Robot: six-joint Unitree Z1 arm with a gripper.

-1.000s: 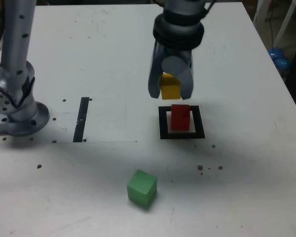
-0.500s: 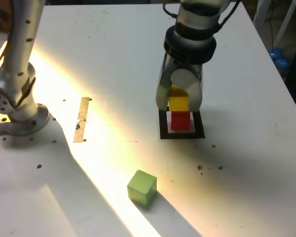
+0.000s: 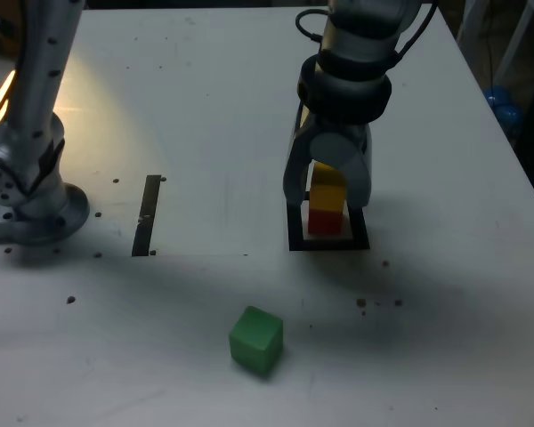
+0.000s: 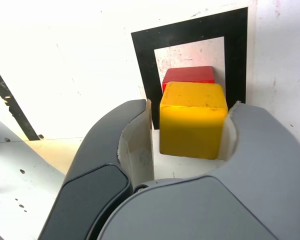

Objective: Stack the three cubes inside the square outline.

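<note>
The gripper point(image 3: 327, 189) straddles the yellow cube point(image 3: 328, 194) stacked on the red cube point(image 3: 327, 220) inside the square outline point(image 3: 295, 240), so that spot is blocked from above and on both flanks. In the wrist view a narrow gap shows between one finger pad point(image 4: 140, 150) and the yellow cube. On the table point(image 3: 205, 107), the green cube point(image 3: 255, 340) stands alone at 7 o'clock from the stack, well apart, open on every side. The arm base point(image 3: 27, 200) and a thin dark strip point(image 3: 147, 216) sit toward 9 o'clock.

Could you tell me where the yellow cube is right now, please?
In the exterior view, the yellow cube sits on the red cube inside the square outline, between the end effector jaws.
</note>
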